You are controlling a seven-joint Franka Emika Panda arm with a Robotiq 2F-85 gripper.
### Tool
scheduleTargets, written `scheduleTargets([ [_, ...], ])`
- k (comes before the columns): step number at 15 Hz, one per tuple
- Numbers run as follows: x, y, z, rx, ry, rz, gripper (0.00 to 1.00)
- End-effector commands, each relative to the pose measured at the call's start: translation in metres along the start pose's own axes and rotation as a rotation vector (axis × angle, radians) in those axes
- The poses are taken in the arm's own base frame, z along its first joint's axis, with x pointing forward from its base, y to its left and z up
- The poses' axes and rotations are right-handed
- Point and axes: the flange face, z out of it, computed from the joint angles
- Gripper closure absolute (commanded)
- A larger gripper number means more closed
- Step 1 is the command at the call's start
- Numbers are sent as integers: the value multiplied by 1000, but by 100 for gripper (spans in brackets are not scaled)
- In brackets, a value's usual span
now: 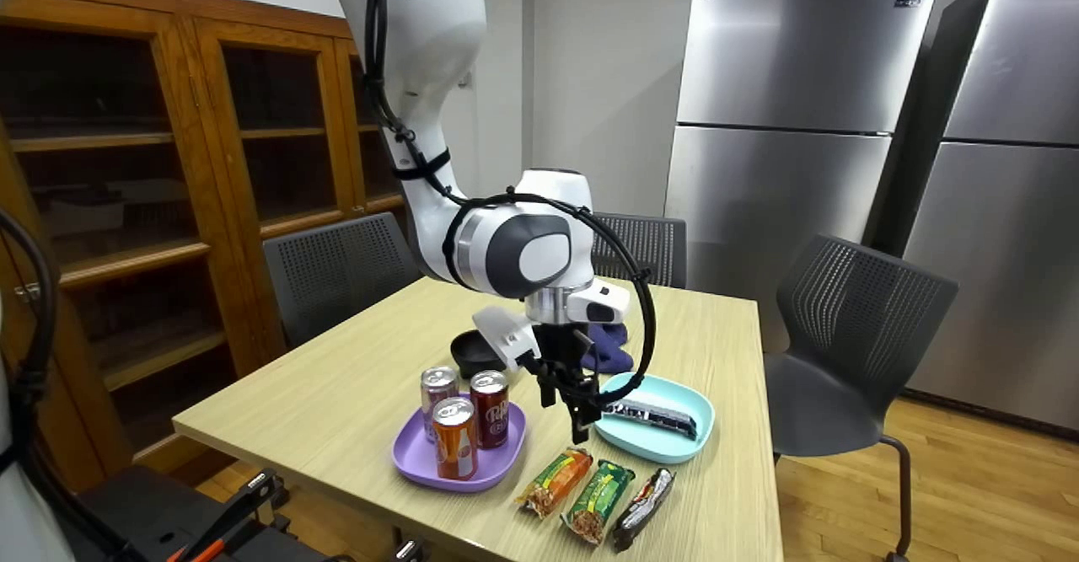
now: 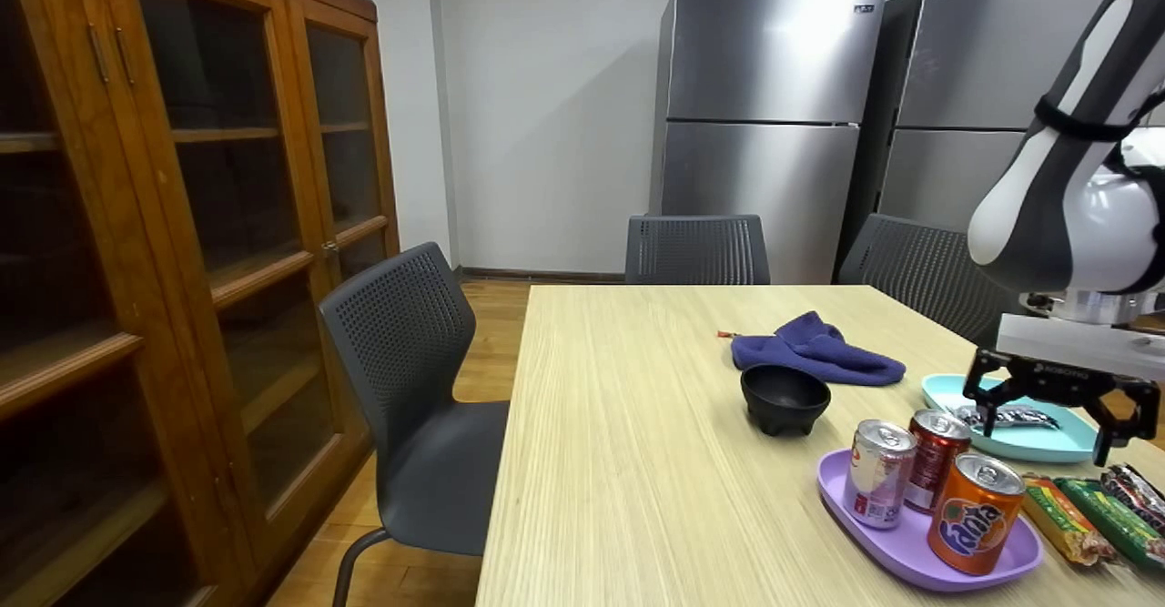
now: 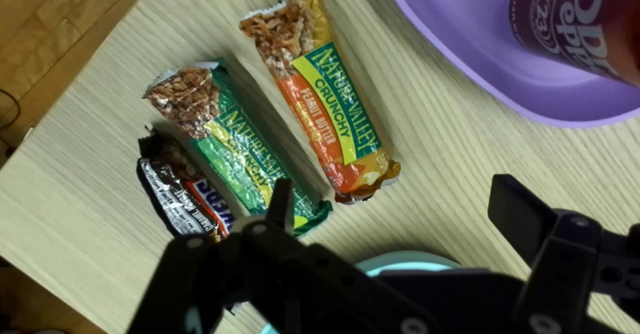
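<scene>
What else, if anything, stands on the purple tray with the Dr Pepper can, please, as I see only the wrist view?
Observer: Two more cans stand there, an orange Fanta can and a pale can.
Operator: Thank you, and what lies on the turquoise tray, of which I see only part of the rim?
Observer: One wrapped bar, silver and dark, lies on it in both exterior views.
Operator: Would you also say whether any bowl is on the table?
Observer: Yes, a black footed bowl stands there, apart from the purple tray.
</scene>
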Motion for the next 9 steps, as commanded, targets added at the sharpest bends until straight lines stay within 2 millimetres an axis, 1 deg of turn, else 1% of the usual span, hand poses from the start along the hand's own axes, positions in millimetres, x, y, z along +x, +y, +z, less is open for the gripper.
scheduleTargets([
  [1, -10, 9, 4, -1, 17, -61, 0],
  [6, -17, 18, 16, -21, -12, -89, 0],
  [9, -17, 23, 26, -34, -25, -102, 0],
])
